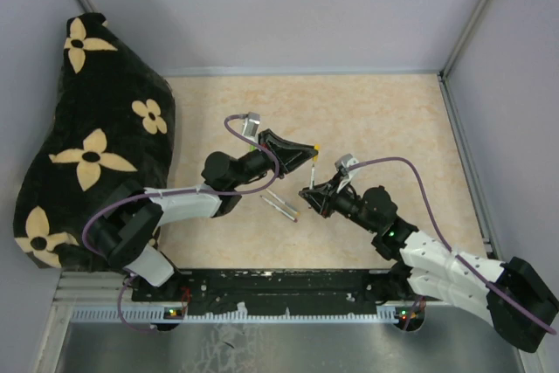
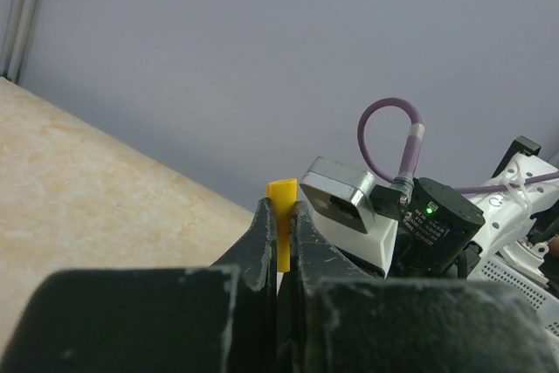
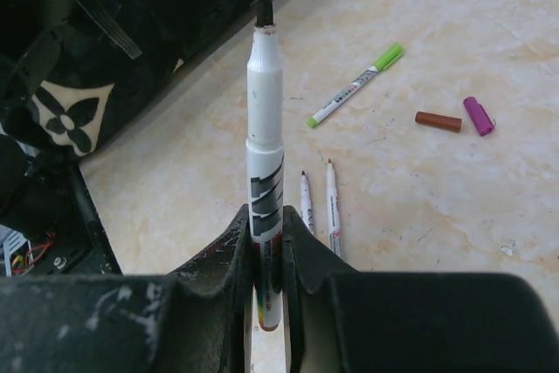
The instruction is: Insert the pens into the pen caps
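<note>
Yellow cap (image 2: pixel 281 216) pinched in left gripper (image 2: pixel 279 242), bare-tipped pen (image 3: pixel 264 172) clamped upright in right gripper (image 3: pixel 265 255), poised opposite that cap for joining.

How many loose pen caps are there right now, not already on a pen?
3: a yellow cap pinched in the left hand, and a dark red cap beside a magenta cap on the table. The green one already sits on its pen.
</note>
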